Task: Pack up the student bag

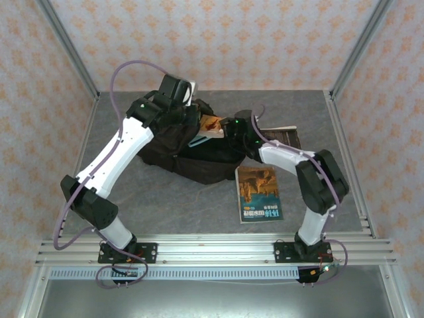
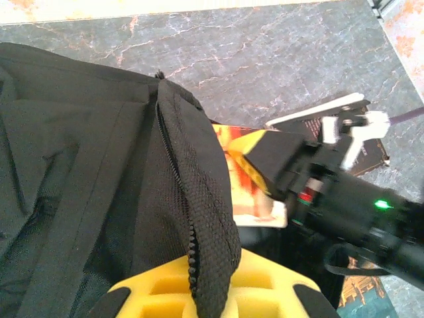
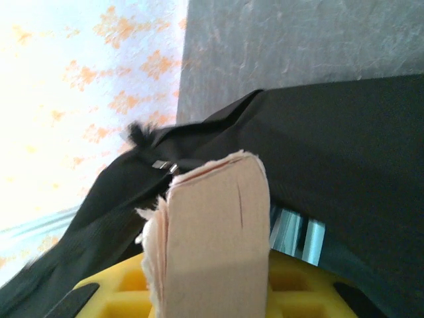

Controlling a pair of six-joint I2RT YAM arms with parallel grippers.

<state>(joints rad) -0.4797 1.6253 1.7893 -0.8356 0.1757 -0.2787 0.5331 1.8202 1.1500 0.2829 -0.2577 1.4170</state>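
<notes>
Black bag lies mid-counter, between both arms. On bag's zipper edge: left gripper clenched, fabric pinched between yellow fingers, flap raised. Over on other side, right gripper grasping book with orange cover, its far end against bag's open zipper edge. Flat on counter near bag: second book. Behind right arm: dark book.
</notes>
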